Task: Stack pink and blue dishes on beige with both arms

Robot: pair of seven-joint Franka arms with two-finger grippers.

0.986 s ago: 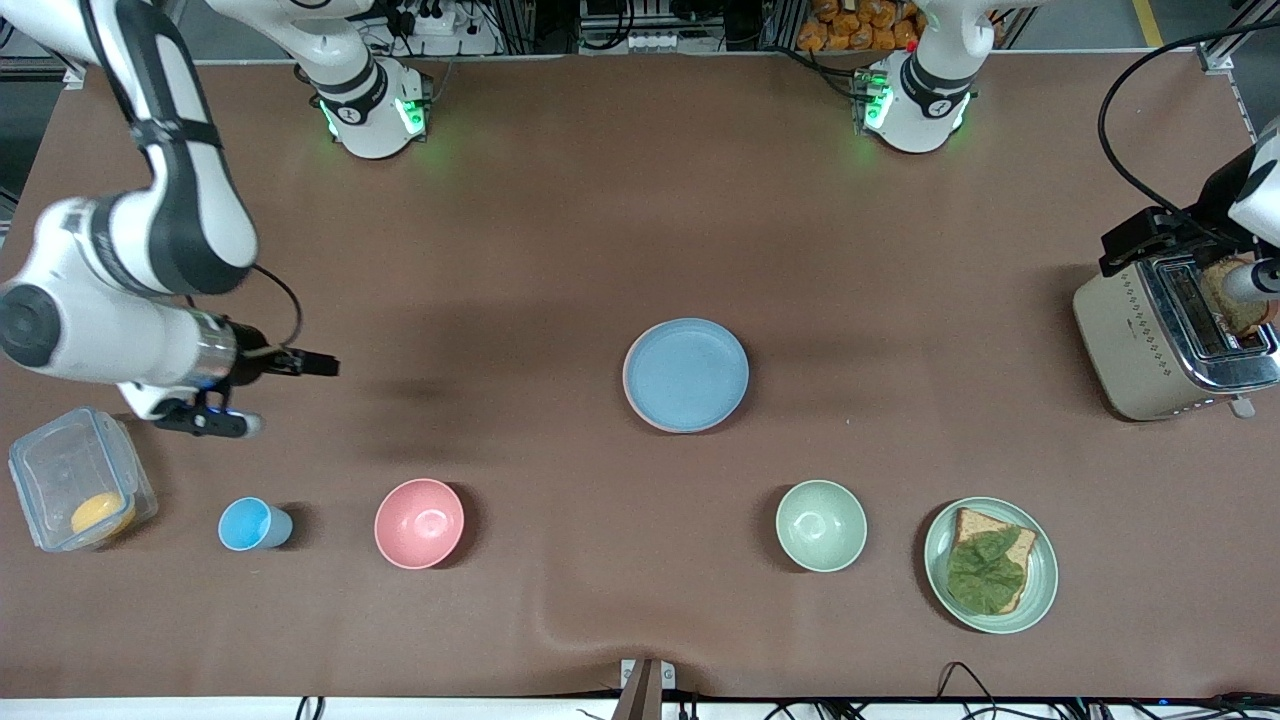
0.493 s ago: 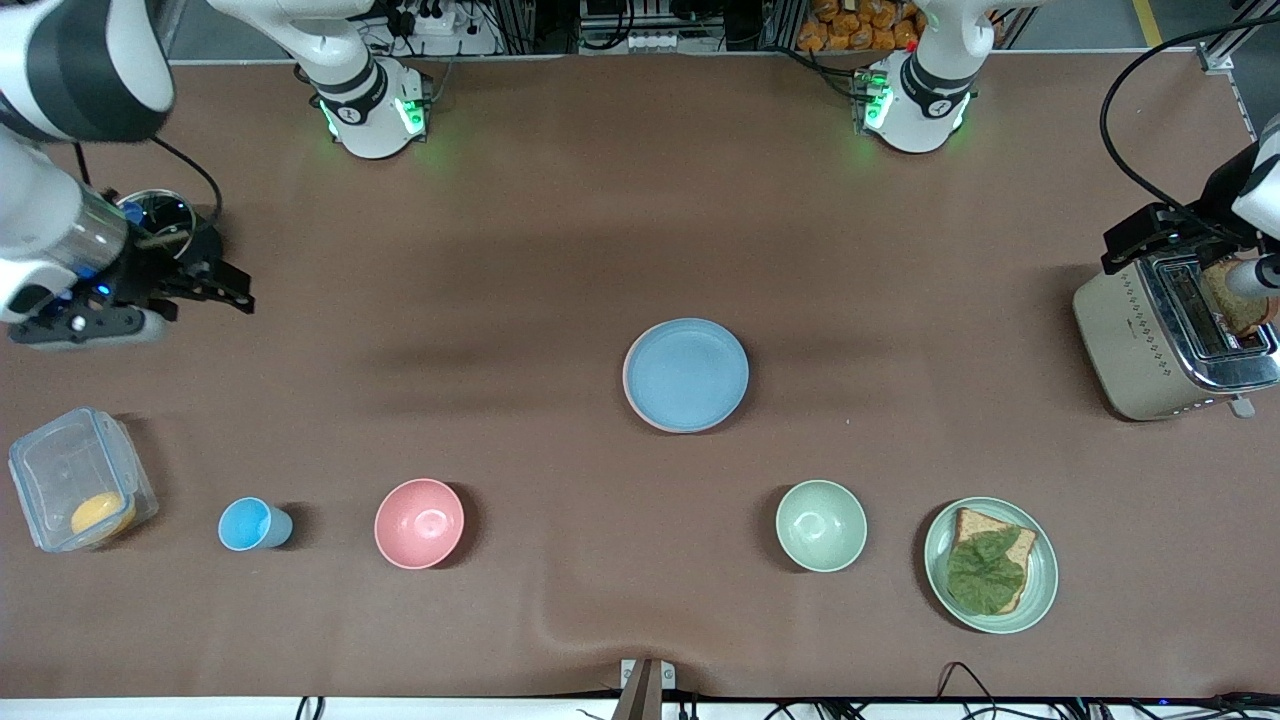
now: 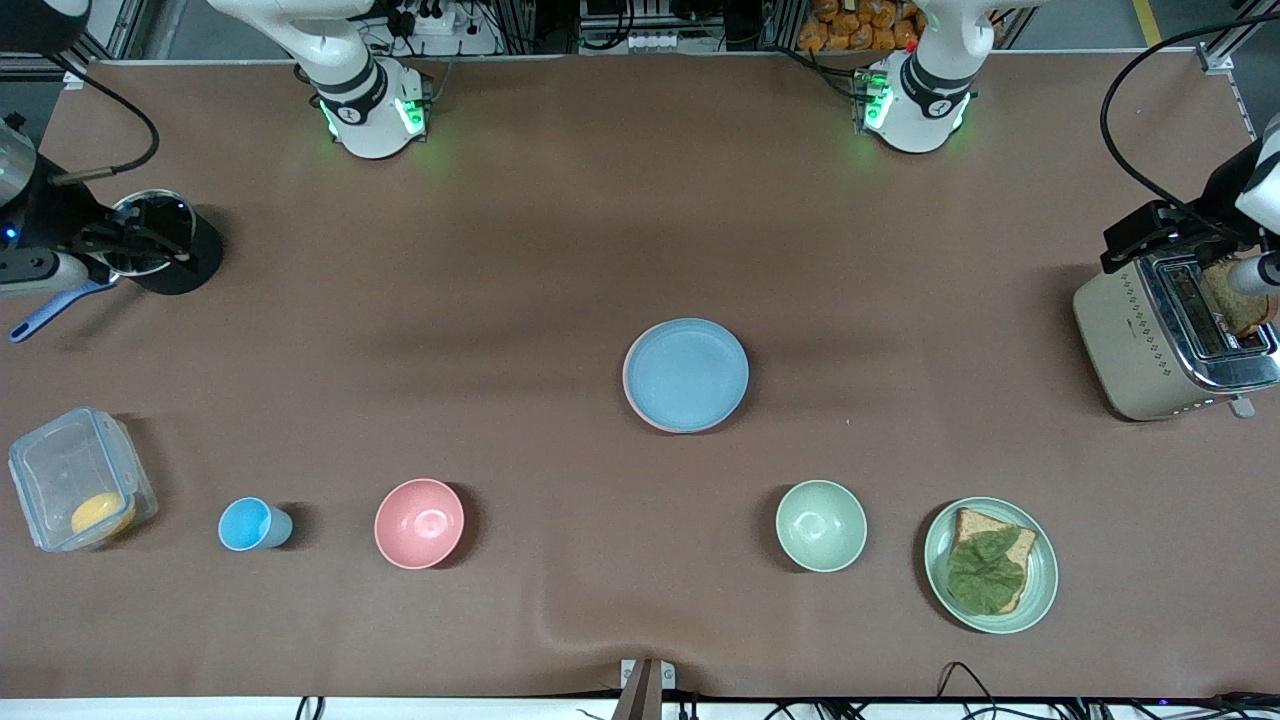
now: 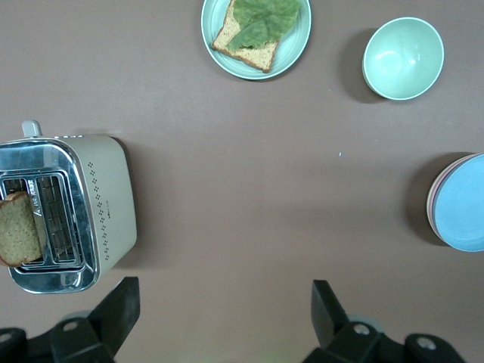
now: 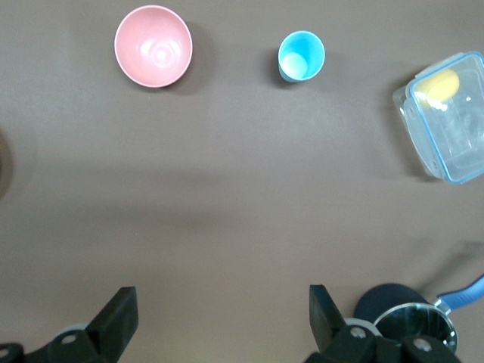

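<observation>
Swinging away from the clear plastic box [image 3: 80, 490] with the yellow lump in it, my right gripper [image 3: 120, 243] has travelled toward the bases. It now hangs at the right arm's end of the brown counter [image 3: 500, 300], over a dark round pot [image 3: 185, 250] with a blue handle [image 3: 40, 315] beside it. Its jaws stand wide apart, holding nothing, as the right wrist view shows [image 5: 223, 318].

My left gripper [image 3: 1145, 238] has not shifted. It waits up over the silver toaster [image 3: 1170, 340] with the bread slice in its slot, at the left arm's end of the counter, jaws wide and empty [image 4: 223, 310].

Well apart from both grippers, the round light blue plate [image 3: 686, 373] lies mid-counter, roughly between them. It rests on the round pastel pink plate [image 3: 628, 388], of which only a thin rim peeks out; the left wrist view shows that same rim [image 4: 432, 203] under the blue one [image 4: 465, 203]. I cannot tell whether a beige plate lies beneath them.

Nearer the front camera sit the small blue cup [image 3: 250, 524], the deep pink bowl [image 3: 419, 523], the pale green bowl [image 3: 821, 525] and the pale green plate [image 3: 1040, 590] carrying bread and a lettuce leaf.
</observation>
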